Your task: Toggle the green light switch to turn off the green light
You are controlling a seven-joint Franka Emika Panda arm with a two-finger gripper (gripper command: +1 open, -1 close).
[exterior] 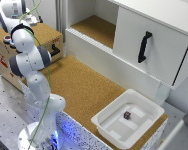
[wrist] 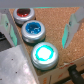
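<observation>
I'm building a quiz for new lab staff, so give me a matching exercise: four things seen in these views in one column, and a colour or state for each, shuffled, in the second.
Things:
1. green light switch
2. middle button
3. far button
4. white bin

Colour or state:
A. red cap, not glowing
B. holds one small dark object
C. cap glowing pale green
D. blue cap

Pairs: 1-C, 2-D, 3-A, 4-B
</observation>
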